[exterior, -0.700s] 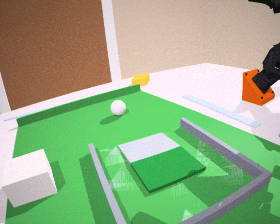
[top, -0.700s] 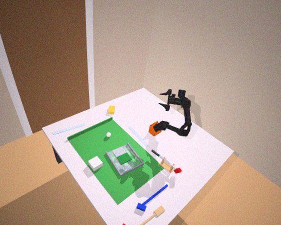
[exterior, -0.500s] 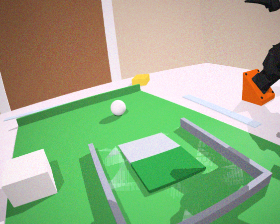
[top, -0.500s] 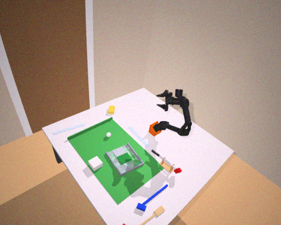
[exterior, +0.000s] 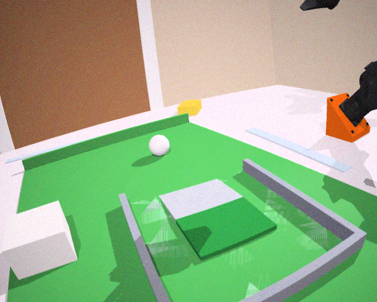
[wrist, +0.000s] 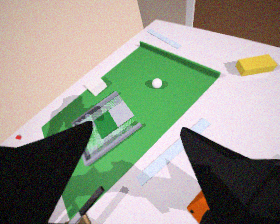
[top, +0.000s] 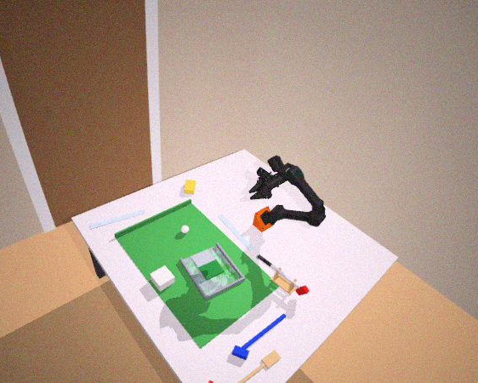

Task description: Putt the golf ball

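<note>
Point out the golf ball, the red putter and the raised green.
golf ball (exterior: pixel 159 145), exterior view, centre of the white ball.
red putter (top: pixel 302 290), top view, its red head beside the wooden stand.
raised green (exterior: pixel 227 225), exterior view, middle of its dark green top.

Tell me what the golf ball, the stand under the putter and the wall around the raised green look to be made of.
Golf ball: smooth, matte white, likely hard plastic. Stand: pale tan bars, looks like bare wood. Wall: flat grey rail, perhaps painted metal or plastic; the panels beside it look glassy, with faint reflections.
</note>
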Motion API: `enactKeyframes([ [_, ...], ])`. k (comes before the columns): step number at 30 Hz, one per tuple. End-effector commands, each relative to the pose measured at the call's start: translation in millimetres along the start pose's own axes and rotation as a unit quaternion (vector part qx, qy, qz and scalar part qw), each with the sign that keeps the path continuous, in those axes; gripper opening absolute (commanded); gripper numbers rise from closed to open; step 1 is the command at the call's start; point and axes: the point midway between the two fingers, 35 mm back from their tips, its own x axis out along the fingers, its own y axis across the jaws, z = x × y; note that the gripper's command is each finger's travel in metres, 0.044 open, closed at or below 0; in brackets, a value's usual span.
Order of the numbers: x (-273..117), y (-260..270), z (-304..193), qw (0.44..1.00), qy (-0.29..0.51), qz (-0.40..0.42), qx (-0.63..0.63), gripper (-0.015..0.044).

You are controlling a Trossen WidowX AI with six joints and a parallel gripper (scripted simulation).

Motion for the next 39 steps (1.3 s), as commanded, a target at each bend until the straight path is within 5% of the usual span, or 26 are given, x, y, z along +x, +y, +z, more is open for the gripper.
enactKeyframes([
  [1, 38, 38, -30, 0.962, 0.107, 0.048, -0.248, 0.044],
  [7, 71, 75, -81, 0.832, 0.203, 0.132, -0.499, 0.044],
  [13, 92, 101, -144, 0.615, 0.263, 0.262, -0.695, 0.044],
  [23, 95, 119, -235, 0.278, 0.265, 0.451, -0.806, 0.044],
  [39, 103, 114, -252, 0.267, 0.263, 0.456, -0.807, 0.044],
])
